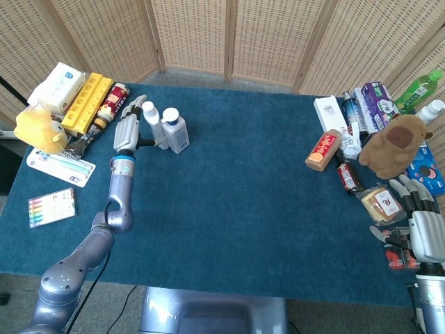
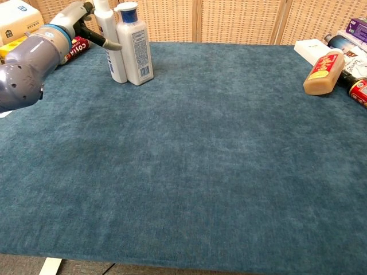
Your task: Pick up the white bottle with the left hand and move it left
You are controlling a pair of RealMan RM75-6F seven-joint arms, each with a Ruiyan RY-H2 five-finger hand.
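Observation:
A slim white bottle [image 1: 152,125] with a white cap stands upright at the back left of the blue table [image 1: 236,202]. A wider white bottle [image 1: 175,132] with a blue-grey cap stands touching its right side. My left hand [image 1: 128,129] is just left of the slim bottle, fingers straight and apart, thumb reaching toward the bottle's front. In the chest view the slim bottle [image 2: 106,46] has the thumb of that left hand [image 2: 71,16] lying across it. Nothing is gripped. My right hand [image 1: 424,233] hovers open over the table's front right edge.
Left of the bottles lie a Costa coffee drink [image 1: 115,97], a yellow tray [image 1: 87,101], a tissue box [image 1: 57,83], a yellow plush [image 1: 38,129] and markers [image 1: 52,207]. At the right are an orange bottle [image 1: 324,149], a white box [image 1: 330,111] and a brown plush [image 1: 396,146].

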